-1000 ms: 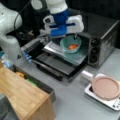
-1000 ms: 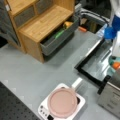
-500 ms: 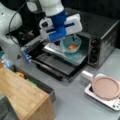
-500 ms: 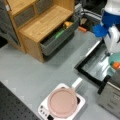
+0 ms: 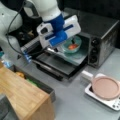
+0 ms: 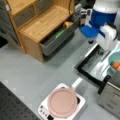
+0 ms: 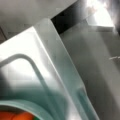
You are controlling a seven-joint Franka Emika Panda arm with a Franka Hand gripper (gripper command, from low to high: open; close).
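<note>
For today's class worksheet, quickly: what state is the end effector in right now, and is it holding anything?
End effector: at the teal bowl on the toaster oven's tray; it is open and holding nothing.

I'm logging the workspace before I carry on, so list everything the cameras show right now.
toaster oven: one, dark grey, door open, a front view's right.
tray: one, silvery, slid out of the oven mouth.
bowl: one, teal, on the tray, orange food inside.
pan: one, pinkish-brown, on the white hot plate.
wooden cabinet: one, light wood, a front view's top left.
drawer: one, grey, pulled open, yellow and green items inside.
table: one, grey.
robot arm: one, white and blue.
gripper: one, beside the bowl; its jaws mostly hidden.
</note>
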